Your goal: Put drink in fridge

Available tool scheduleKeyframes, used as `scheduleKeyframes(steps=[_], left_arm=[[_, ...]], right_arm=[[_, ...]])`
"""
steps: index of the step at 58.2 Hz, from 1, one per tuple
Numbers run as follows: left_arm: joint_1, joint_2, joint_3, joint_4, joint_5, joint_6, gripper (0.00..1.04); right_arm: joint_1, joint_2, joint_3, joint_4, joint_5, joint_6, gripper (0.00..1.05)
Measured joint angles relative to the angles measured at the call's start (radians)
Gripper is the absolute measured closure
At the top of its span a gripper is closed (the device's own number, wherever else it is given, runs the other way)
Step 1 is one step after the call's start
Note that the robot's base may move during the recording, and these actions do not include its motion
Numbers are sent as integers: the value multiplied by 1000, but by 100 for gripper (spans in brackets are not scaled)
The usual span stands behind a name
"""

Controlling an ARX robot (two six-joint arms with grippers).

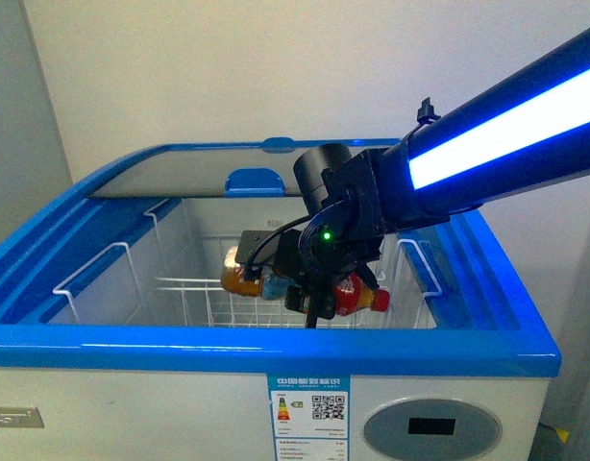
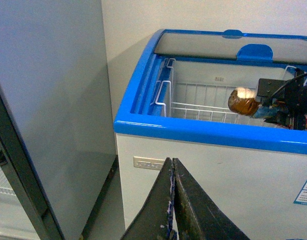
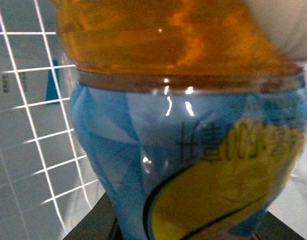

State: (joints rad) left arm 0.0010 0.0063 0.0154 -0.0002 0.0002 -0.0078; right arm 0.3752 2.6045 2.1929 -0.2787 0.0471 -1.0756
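Note:
The drink bottle (image 1: 239, 279), amber liquid with a blue and yellow label, lies sideways in my right gripper (image 1: 276, 281), which is shut on it inside the open fridge (image 1: 276, 349), just above the white wire basket (image 1: 180, 293). It fills the right wrist view (image 3: 188, 125) and shows in the left wrist view (image 2: 243, 101). The fridge's glass lid (image 1: 208, 171) is slid to the back. My left gripper (image 2: 172, 200) is shut and empty, outside the fridge and low before its white front wall (image 2: 218, 185).
The drink bottle's red other end shows right beside the right gripper. A tall grey cabinet (image 2: 43, 100) stands close to the fridge's left side, with a narrow gap of floor between them. A wall runs behind the fridge.

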Motion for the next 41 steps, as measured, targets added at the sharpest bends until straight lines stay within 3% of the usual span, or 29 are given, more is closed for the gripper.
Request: scheduleKeyframes(steps=[19, 23, 28, 41], left_arm=[[0, 0, 0, 0, 0, 0, 102], [0, 0, 0, 0, 0, 0, 102], [0, 0, 0, 0, 0, 0, 95], [0, 0, 0, 0, 0, 0, 56]], right_arm=[[40, -2, -165, 86, -3, -2, 68], [40, -10, -178, 98, -7, 3, 58], [40, -20, -192, 105, -10, 6, 48], [37, -111, -241, 116, -50, 18, 10]])
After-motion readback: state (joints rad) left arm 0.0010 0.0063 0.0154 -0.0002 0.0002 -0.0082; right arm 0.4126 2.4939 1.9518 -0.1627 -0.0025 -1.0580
